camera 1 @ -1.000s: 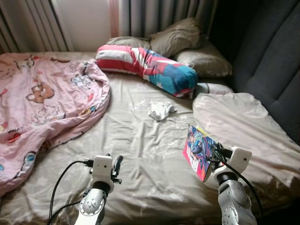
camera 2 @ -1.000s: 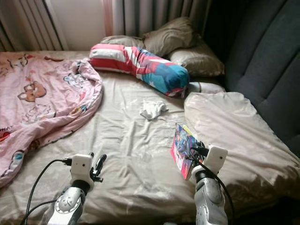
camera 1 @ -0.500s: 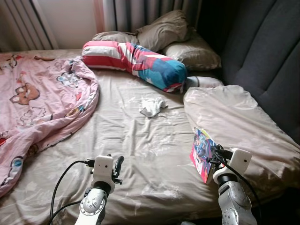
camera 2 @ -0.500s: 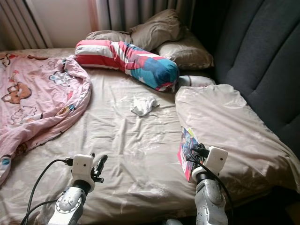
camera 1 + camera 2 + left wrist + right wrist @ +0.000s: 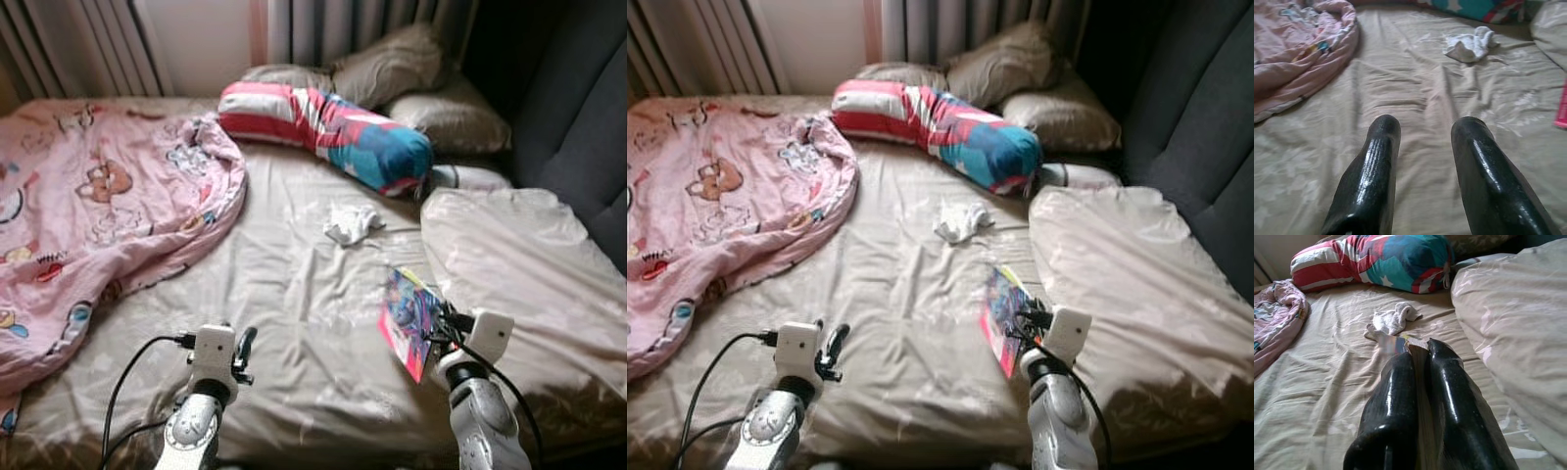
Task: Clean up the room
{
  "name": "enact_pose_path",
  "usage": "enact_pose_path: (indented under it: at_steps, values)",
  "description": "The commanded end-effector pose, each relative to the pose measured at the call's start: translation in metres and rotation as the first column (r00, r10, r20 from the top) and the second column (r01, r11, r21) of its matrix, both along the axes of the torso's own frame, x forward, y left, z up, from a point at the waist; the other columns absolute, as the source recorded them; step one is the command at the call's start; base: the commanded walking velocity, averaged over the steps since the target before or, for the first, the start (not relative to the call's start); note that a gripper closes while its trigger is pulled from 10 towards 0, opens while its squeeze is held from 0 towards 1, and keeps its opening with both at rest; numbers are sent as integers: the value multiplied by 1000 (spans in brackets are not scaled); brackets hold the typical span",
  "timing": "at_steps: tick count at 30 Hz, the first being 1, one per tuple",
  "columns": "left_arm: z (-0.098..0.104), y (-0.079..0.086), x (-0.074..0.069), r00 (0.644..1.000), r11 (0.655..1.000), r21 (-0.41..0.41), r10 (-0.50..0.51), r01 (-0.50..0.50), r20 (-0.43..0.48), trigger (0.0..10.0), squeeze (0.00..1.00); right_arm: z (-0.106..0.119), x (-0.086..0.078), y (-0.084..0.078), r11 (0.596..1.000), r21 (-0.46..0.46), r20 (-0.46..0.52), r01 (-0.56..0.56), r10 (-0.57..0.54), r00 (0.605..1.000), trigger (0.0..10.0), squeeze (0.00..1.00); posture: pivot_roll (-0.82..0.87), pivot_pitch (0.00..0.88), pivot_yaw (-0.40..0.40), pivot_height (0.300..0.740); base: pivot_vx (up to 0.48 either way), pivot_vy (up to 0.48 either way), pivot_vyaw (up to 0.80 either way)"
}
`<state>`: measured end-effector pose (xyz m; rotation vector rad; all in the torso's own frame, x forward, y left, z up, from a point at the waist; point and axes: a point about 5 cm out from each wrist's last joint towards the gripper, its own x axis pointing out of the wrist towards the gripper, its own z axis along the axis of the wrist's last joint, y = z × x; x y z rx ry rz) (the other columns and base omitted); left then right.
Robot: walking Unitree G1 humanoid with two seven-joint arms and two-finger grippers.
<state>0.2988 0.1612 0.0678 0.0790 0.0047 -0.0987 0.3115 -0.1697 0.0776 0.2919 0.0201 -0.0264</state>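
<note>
1. While the right pincer point(image 5: 432, 324) stays clamped on the book point(image 5: 409, 319), its fingers point(image 5: 1400, 396) pressed on the thin edge, the book is held upright above the bed point(image 5: 294, 294), just beside the duvet point(image 5: 509, 264) folded on the right.
2. Left pincer point(image 5: 1422, 161): fingers apart, nothing between them, hovering low over the sheet as before.
3. Change from the earlier frames: the whole scene has swung. Half a second ago more headboard point(image 5: 588, 127) showed on the right; now more of the pink blanket point(image 5: 98, 215) fills the left. This reads as the camera turning, not the things moving.
4. Unchanged on the bed: bolster point(image 5: 328, 137), pillows point(image 5: 392, 64), white cloth point(image 5: 351, 222).
5. Meaning for the task: book lifted but not yet put away; the robot seems to be turning to find a place for it. The cloth and blanket remain to be tidied.
</note>
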Motion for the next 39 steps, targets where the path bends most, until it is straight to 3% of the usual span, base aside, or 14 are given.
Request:
enact_pose_path:
  at_steps: [1,19,39]
  values:
    - [-2,0,-1,1000,1000,5,-6,6,-12,10000,0,4,-1,-5,1000,0,29,18,-18,999,10000,0,-57,173,-46,643,0,0,0]
    - [-1,-2,-1,1000,1000,10,-21,21,-9,10000,0,3,-1,-4,1000,-1,25,17,-17,1000,10000,0,-57,170,-43,643,0,0,0]
    - [-1,-2,-1,1000,1000,6,-20,20,-10,10000,0,4,0,-3,1000,0,27,10,-10,1000,10000,0,-58,171,-45,643,276,0,0]
